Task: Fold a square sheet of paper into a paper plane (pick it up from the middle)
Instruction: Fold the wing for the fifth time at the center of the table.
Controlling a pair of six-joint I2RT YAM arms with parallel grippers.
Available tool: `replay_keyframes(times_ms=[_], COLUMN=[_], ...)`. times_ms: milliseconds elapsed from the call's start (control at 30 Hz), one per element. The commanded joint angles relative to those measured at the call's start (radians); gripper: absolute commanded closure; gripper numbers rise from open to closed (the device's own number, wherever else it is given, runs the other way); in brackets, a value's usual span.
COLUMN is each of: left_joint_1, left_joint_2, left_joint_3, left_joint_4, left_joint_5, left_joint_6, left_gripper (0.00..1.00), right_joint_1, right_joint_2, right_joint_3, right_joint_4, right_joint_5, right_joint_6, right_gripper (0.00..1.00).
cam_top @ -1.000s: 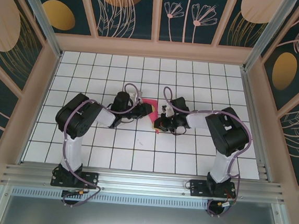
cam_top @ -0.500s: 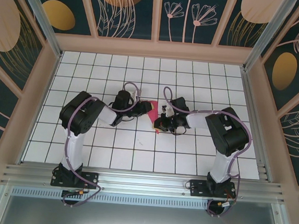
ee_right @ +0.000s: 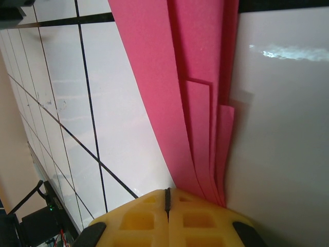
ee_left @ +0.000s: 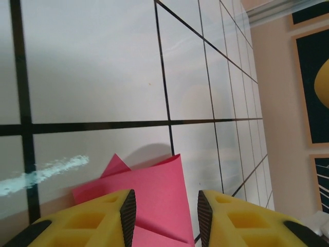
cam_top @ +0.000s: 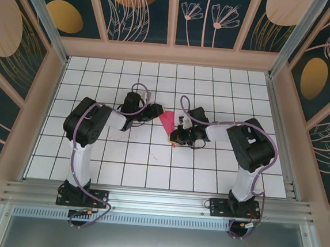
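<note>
Right gripper (ee_right: 167,206): pressed together. The paper's (ee_right: 180,77) stacked layers narrow and run in at its pads, so I judge it pinches the pointed end.
Left gripper (ee_left: 165,211): fingers apart, with a folded corner of the paper lying in the gap. I cannot tell whether either pad touches it.
Paper: mid-table between the two grippers, a narrow folded wedge with its wide end toward the left gripper and its point at the right one.
Layers: fanned apart near the right pads, edges not flush.
Risk, slip: the pinch sits just short of the tip, so any pull from the left could draw the thin layers out.
Risk, tear: if I close the left and the arms move apart, the paper takes the strain at its point.
Risk, bad crease: closing the left on loose, unaligned flaps would set a crooked fold.
Risk, collision: the grippers are near each other, and a careless approach could knock fingers together.
Table (ee_left: 103,62): glossy tiles, so a dropped paper may slide.
</note>
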Motion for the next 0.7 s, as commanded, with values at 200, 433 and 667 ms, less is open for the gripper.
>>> replay_keyframes(times_ms=[200,433,667], left_joint_1=[0.031,0.028,-0.025], left_joint_2=[-0.118,-0.284,-0.367], left_joint_3=[0.027,-0.095,-0.17], left_joint_4=[-0.184,-0.185,-0.209], left_joint_5=[-0.11,-0.109,-0.134], left_joint_6=[0.068,0.036,0.01], left_gripper=[0.57,0.55,0.52], right_joint_1=[0.005,0.005,-0.028], right_joint_2=[-0.064,-0.29,-0.573], right_joint_3=[0.092,0.205,0.127], right_joint_4=[-0.18,-0.319,-0.245], right_joint_5=[0.067,0.276,0.629], right_joint_6=[-0.034,-0.107,-0.164], right_gripper=[0.9,0.67,0.47])
